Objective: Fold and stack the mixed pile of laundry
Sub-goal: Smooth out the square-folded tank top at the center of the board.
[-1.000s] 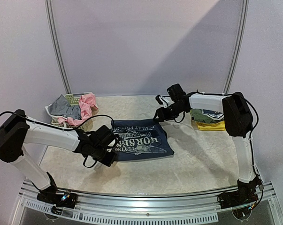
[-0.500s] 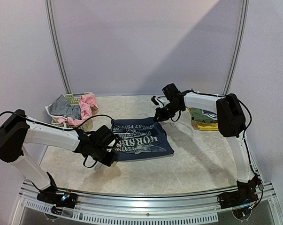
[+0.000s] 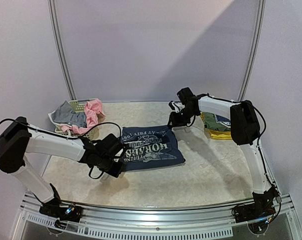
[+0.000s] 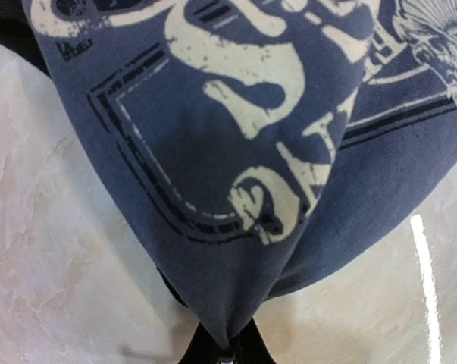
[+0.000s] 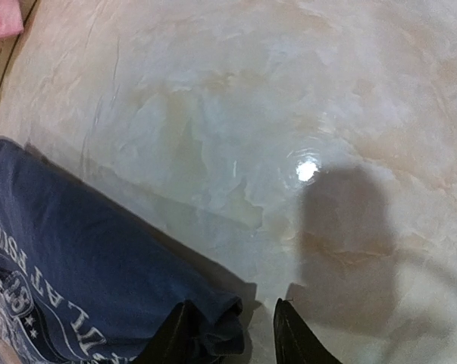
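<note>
Mid-table: navy printed tee (image 3: 152, 149), laid flat, print up, lettering upside-down from top cam.
L gripper (image 3: 119, 160): at tee's near-left edge. Grip not readable from top cam, hidden behind wrist.
L wrist cam: clamped tight on a pinch of tee, cloth funnelling down into the dark fingertips (image 4: 207, 350) at btm of frame. Print seen close-up, filling most of view.
R gripper (image 3: 172, 124): low at tee's far-right corner. Gap not readable from top cam.
R wrist cam: fingers (image 5: 175, 334) part-way apart. Rolled tee corner between them, against one finger, bare table (image 5: 304, 114) before the other. No clamp on cloth.
Far-left: pale-green basket (image 3: 79, 105) w/ grey piece (image 3: 68, 114) and pink piece (image 3: 93, 111) heaped on it. Only a pink scrap at top-left of R wrist cam.
Right side: folded stack (image 3: 218, 125), green printed piece over yellow, just beside R arm. Top cam only.
</note>
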Available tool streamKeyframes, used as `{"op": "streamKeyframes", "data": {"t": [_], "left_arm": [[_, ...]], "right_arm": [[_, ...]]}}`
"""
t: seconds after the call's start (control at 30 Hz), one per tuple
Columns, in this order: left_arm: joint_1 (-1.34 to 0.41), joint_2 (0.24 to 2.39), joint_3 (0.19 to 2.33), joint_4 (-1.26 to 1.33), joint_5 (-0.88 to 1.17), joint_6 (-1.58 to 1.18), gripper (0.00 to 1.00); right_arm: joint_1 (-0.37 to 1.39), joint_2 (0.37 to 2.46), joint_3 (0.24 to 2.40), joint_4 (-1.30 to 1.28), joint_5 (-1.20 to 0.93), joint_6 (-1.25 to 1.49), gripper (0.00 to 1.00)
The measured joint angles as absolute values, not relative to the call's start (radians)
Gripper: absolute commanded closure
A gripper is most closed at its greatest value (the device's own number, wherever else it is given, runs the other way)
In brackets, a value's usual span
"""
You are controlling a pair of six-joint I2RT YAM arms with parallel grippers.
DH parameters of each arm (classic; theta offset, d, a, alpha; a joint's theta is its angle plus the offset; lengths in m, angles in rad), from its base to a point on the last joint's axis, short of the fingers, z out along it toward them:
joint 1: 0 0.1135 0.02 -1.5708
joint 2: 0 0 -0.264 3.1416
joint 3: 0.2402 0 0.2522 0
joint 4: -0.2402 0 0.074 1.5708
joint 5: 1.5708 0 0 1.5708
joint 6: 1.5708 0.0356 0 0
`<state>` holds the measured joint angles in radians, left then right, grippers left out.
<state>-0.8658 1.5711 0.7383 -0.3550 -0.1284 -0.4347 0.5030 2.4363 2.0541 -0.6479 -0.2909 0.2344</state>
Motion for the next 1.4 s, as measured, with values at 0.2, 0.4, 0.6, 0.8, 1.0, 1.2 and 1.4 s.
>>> {"op": "streamKeyframes", "data": {"t": [0.2, 0.4, 0.6, 0.8, 1.0, 1.2, 1.4], "left_arm": [[-0.866, 1.567, 0.754, -0.405, -0.144, -0.445, 0.60], [-0.866, 1.521, 0.826, -0.485, -0.176, -0.432, 0.47], [-0.859, 1.454, 0.924, -0.511, -0.222, -0.405, 0.44], [-0.786, 1.441, 0.991, -0.493, -0.236, -0.365, 0.49], [-0.668, 1.528, 1.073, -0.428, -0.187, -0.323, 0.50], [-0.610, 1.671, 1.158, -0.376, -0.091, -0.285, 0.51], [-0.575, 1.799, 1.237, -0.360, -0.012, -0.252, 0.53]], "right_arm": [[0.497, 2.420, 2.044, -0.644, -0.325, 0.240, 0.44], [0.517, 2.229, 1.839, -0.602, -0.319, 0.244, 0.43], [0.552, 1.966, 1.597, -0.526, -0.308, 0.253, 0.54], [0.607, 1.839, 1.382, -0.413, -0.349, 0.289, 0.72], [0.672, 1.839, 1.280, -0.365, -0.403, 0.309, 0.82], [0.692, 1.858, 1.234, -0.299, -0.433, 0.313, 0.85], [0.692, 1.913, 1.176, -0.266, -0.440, 0.313, 0.86]]}}
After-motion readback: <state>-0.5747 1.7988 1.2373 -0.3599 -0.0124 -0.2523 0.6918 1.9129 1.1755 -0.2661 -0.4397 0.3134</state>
